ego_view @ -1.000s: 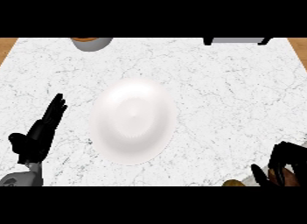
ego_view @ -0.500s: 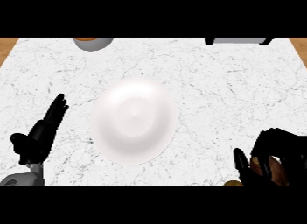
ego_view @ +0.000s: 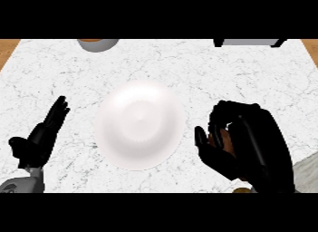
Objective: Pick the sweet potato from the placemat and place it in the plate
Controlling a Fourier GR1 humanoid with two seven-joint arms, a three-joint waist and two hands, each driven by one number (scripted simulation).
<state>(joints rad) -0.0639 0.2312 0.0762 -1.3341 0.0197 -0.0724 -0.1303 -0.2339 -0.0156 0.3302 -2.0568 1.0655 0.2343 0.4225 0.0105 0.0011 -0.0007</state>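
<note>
My right hand [ego_view: 245, 142] is at the lower right, just right of the white plate [ego_view: 140, 124], with its fingers and thumb curled round the brownish-orange sweet potato [ego_view: 225, 141]; only a sliver of the potato shows between them. The plate lies in the middle of the marble counter. My left hand [ego_view: 42, 136] rests open at the lower left, fingers straight and pointing up, a little left of the plate. A corner of the grey placemat [ego_view: 311, 174] shows at the lower right edge, behind my right forearm.
A bowl-like grey and orange object [ego_view: 98, 44] sits at the counter's far edge, left of centre. A dark-framed object [ego_view: 248, 42] stands at the far right edge. Wooden surface [ego_view: 1, 56] shows beyond the counter's left and right sides.
My right hand has risen from the lower right corner and moved left and up toward the plate, carrying the sweet potato. The left hand has stayed still.
</note>
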